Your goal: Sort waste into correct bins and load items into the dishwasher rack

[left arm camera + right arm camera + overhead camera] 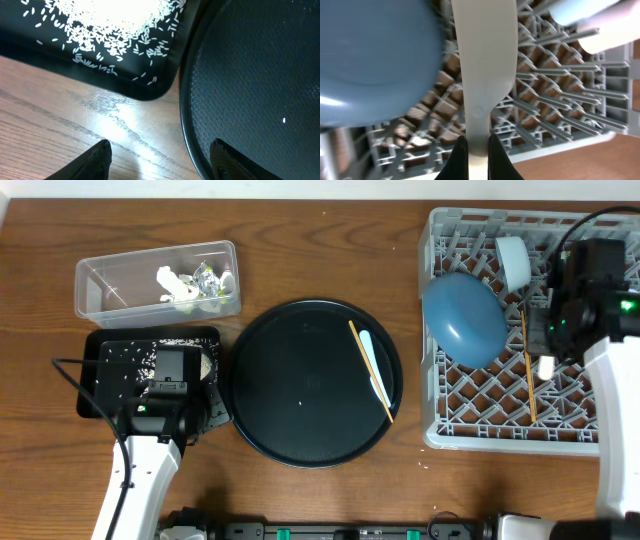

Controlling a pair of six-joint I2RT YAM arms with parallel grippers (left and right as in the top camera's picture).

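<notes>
"Checking the right gripper (478,150): what does it carry, and why there?" asks the inspector.

"Its 2 fingers are pinched tight on the handle end of 1 pale knife (482,75). The blade end points away from the fingers, over the dishwasher rack (555,115). The blue dish (375,60) sits just beside the knife, to the gripper's left. The end grip probably leaves the knife's length free to drop between pegs," answers the technician.

"And the left gripper (160,160)?"

"Its fingers are partly open and hold nothing. It hangs over bare table (75,125). The black tray (145,92), holding the rice (110,20), lies ahead to its left. The round tray (250,75) lies ahead to its right, where 1 chopstick (388,412) and a second knife (366,343) await loading."
</notes>
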